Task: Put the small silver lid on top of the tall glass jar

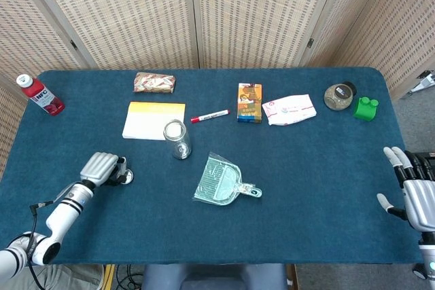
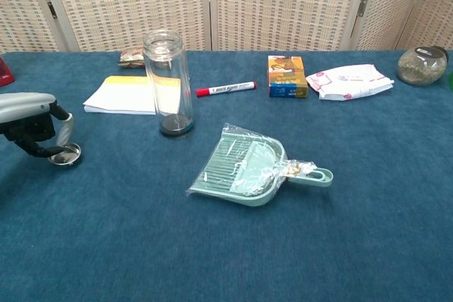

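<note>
The tall glass jar (image 1: pixel 177 138) (image 2: pixel 168 83) stands upright and open-topped on the blue table, left of centre. The small silver lid (image 1: pixel 126 176) (image 2: pixel 63 153) is low at the table's left side, tilted, with its inside showing in the chest view. My left hand (image 1: pixel 100 166) (image 2: pixel 28 114) curls its fingers down around the lid and grips it, well left of the jar. Beyond the table's right edge, my right hand (image 1: pixel 413 191) holds nothing and has its fingers apart; only the head view shows it.
A green dustpan (image 1: pixel 221 181) (image 2: pixel 244 167) lies right of the jar. A notepad (image 1: pixel 154 120), red marker (image 1: pixel 209 115), orange box (image 1: pixel 249 102) and white packet (image 1: pixel 289 109) lie behind. A red bottle (image 1: pixel 41 94) stands at the far left.
</note>
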### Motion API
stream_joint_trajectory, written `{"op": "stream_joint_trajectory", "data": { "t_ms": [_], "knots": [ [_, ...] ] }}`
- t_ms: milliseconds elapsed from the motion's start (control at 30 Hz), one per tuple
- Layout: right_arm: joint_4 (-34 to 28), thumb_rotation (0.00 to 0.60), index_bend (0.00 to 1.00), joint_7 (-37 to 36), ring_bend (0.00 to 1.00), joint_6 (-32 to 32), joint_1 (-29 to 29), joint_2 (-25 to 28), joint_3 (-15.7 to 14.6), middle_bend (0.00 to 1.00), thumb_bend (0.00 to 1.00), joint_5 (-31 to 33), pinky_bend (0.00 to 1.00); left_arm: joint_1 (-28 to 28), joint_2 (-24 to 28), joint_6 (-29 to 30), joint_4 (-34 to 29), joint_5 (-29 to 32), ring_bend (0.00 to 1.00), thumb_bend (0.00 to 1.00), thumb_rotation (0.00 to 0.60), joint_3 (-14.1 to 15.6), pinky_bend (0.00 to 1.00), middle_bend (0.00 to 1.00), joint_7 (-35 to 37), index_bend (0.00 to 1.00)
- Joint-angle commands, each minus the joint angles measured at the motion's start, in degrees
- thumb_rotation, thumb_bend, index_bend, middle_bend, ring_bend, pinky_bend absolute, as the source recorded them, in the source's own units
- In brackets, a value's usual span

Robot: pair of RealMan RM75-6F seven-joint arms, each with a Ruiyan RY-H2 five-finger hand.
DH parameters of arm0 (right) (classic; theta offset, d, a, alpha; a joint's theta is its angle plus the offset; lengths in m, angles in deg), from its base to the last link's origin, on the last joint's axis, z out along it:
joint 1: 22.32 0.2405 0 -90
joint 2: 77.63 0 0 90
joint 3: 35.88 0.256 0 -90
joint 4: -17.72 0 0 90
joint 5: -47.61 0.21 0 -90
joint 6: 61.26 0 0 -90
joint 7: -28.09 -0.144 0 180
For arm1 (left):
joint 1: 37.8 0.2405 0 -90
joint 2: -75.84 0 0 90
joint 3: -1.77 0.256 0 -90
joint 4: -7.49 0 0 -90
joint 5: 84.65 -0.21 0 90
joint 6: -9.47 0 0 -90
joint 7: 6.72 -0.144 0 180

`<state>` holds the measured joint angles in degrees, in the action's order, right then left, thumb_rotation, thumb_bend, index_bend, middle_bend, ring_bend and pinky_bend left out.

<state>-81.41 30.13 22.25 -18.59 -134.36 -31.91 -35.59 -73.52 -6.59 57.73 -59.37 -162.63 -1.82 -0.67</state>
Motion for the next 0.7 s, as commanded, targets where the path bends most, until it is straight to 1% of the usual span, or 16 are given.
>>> {"op": "stream_joint_trajectory", "data": {
  "t_ms": [33, 200, 367, 500, 600, 700],
  "knots": [
    [0.01, 0.6, 0.0, 0.0, 0.0, -0.03, -0.01, 0.01, -0.03, 0.04, 0.23, -0.01, 0.07, 0.23, 2.09, 1.03, -2.64, 0.11, 0.91, 0.55, 0.6, -0.69, 1.0, 0.93, 0.97, 0.62],
    [0.08, 0.6, 0.0, 0.08, 0.0, -0.32, 0.1, -0.02, -0.07, 0.04, 0.23, 0.01, 0.07, 0.17, 6.76, 2.64, -8.63, 0.37, 0.91, 0.55, 0.6, -2.31, 1.0, 0.93, 1.71, 0.62],
    [0.13, 0.6, 0.0, 0.15, 0.0, -0.74, 0.39, -0.13, 0.03, 0.04, 0.23, 0.07, 0.07, -0.64, 12.22, 2.3, -15.94, 1.69, 0.91, 0.55, 0.6, -4.3, 1.0, 0.93, 2.02, 0.62],
    [0.19, 0.6, 0.0, 0.26, 0.0, -1.26, 0.68, -0.15, -0.06, 0.04, 0.23, -0.06, 0.07, -1.45, 15.23, 2.28, -20.35, 2.53, 0.91, 0.55, 0.6, -6.05, 1.0, 0.93, 2.63, 0.62],
    [0.09, 0.6, 0.0, 0.57, 0.0, -1.93, 0.92, -0.05, -0.3, 0.04, 0.23, -0.15, 0.07, -2.37, 16.86, 1.91, -22.48, 3.22, 0.91, 0.55, 0.6, -7.48, 1.0, 0.93, 3.43, 0.62],
    [0.11, 0.6, 0.01, 0.9, 0.0, -2.86, 1.22, -0.06, -0.8, 0.04, 0.23, -0.5, 0.07, -3.37, 17.68, 1.76, -23.32, 3.86, 0.91, 0.55, 0.6, -8.86, 1.0, 0.93, 3.83, 0.62]
  ]
}}
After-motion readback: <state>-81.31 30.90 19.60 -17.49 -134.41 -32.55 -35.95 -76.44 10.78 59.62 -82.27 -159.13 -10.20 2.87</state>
